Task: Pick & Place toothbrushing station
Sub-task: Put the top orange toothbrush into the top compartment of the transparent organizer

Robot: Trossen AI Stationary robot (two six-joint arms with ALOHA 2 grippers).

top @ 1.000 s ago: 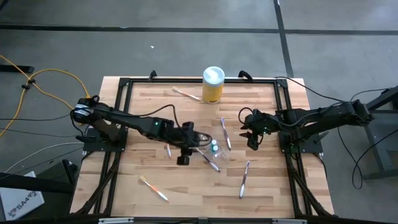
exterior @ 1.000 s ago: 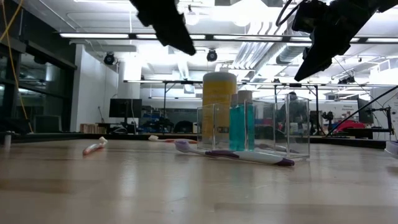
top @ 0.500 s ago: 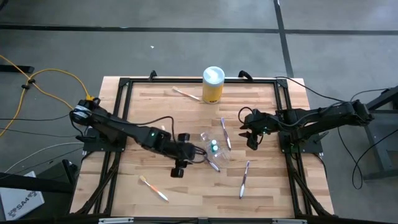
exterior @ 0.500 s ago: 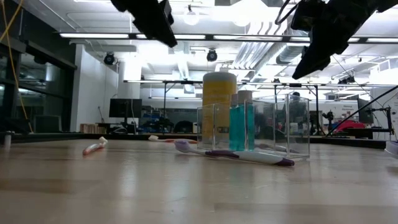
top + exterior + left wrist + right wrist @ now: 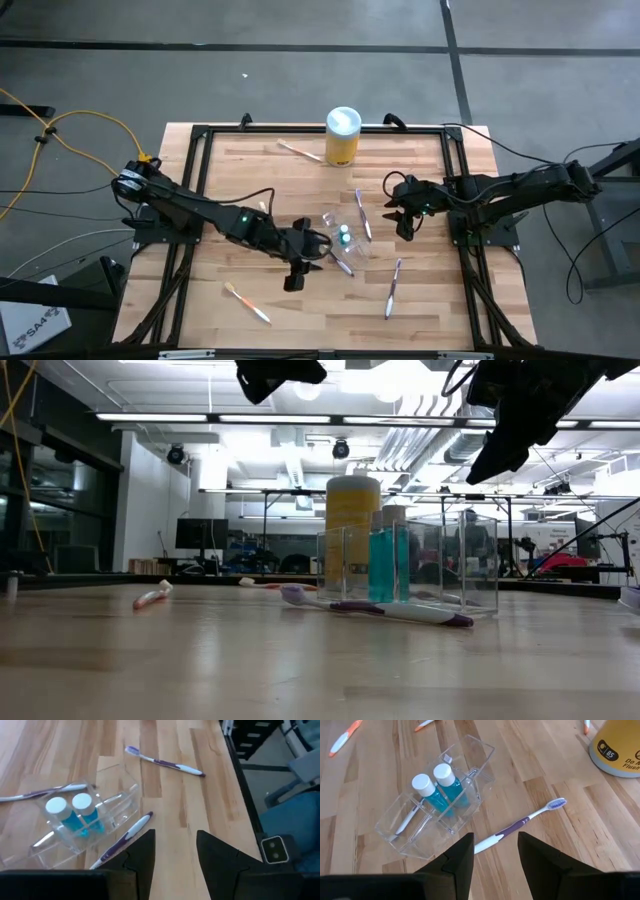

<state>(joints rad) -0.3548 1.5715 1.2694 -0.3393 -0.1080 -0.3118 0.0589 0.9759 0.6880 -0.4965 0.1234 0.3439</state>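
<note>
A clear plastic holder (image 5: 340, 238) stands on the table's middle with two small blue tubes (image 5: 70, 815) upright in it. It also shows in the right wrist view (image 5: 440, 805) and the low view (image 5: 410, 565). Purple toothbrushes lie flat by it: one at its near side (image 5: 125, 836), one at its right (image 5: 520, 825), one farther off (image 5: 393, 287). Orange-pink toothbrushes lie at the near left (image 5: 247, 302) and far side (image 5: 298, 150). My left gripper (image 5: 175, 860) is open and empty above the table, left of the holder (image 5: 315, 243). My right gripper (image 5: 495, 865) is open and empty, to the holder's right (image 5: 405, 225).
A yellow canister with a white lid (image 5: 342, 135) stands at the table's far edge. A black frame (image 5: 455, 150) runs round the wooden top. Bare wood lies at the near middle.
My left gripper has shifted toward the table's near edge, risen and turned about its wrist; it stays open. The holder and the toothbrushes have not moved.
</note>
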